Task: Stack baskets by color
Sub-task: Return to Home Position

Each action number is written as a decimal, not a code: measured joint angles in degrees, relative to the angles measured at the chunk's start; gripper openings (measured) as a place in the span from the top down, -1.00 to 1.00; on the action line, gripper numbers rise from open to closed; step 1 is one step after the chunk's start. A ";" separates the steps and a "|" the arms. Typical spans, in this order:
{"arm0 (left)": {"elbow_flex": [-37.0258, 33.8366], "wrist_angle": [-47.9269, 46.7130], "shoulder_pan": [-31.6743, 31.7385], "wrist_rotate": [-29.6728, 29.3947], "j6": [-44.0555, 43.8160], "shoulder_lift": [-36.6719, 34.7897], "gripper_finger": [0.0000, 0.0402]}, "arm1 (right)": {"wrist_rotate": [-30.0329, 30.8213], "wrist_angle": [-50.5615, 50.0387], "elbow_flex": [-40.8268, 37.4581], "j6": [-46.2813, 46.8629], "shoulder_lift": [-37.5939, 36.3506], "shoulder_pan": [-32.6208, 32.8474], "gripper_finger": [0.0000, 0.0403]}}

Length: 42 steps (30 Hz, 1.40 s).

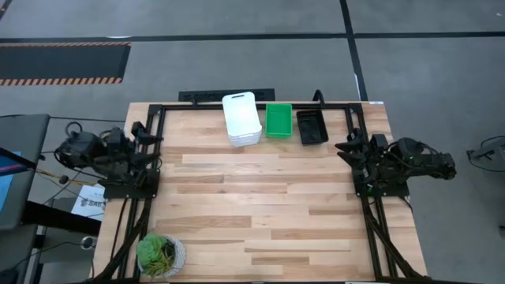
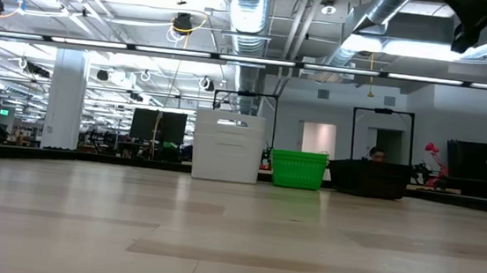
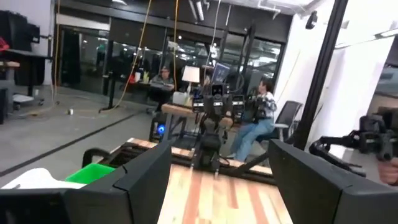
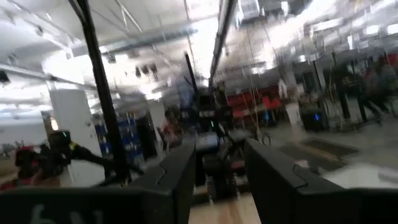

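Three groups of baskets stand in a row at the table's far edge. A stack of white baskets point(image 1: 241, 118) point(image 2: 228, 146) is on the left. The green basket point(image 1: 278, 120) point(image 2: 298, 169) is in the middle and the black basket point(image 1: 312, 127) point(image 2: 368, 177) is on the right. All rest on their bottoms. My left gripper point(image 1: 144, 134) point(image 3: 221, 155) is drawn back at the table's left edge, open, with nothing between its fingers. My right gripper point(image 1: 347, 148) point(image 4: 221, 158) is drawn back at the right edge, also open and empty. Both are far from the baskets.
A round potted green plant point(image 1: 161, 255) stands at the table's near left corner. A black frame point(image 1: 252, 104) runs along the table's far edge and sides. The wide wooden middle of the table point(image 1: 252, 197) lies between the two arms. People sit in the room beyond.
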 joint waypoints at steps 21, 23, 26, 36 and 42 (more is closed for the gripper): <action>-20.55 10.69 0.02 8.34 -2.44 0.01 -0.28 | 1.13 -0.94 -8.90 4.91 0.04 -0.02 0.20; -22.17 13.02 0.02 9.85 -1.82 0.01 -0.28 | 1.16 1.78 -11.69 4.52 0.04 -0.02 0.21; -25.25 15.95 0.00 9.99 -1.28 -0.01 -0.28 | 1.40 4.22 -14.19 3.60 0.08 -0.03 0.22; -31.81 22.27 -0.06 9.34 0.82 0.37 -0.28 | 1.30 -1.02 -14.25 -1.79 0.55 0.07 0.20; -31.91 22.53 -0.07 9.34 0.51 0.14 -0.28 | 1.29 -5.28 -14.29 -3.43 0.68 -0.47 0.22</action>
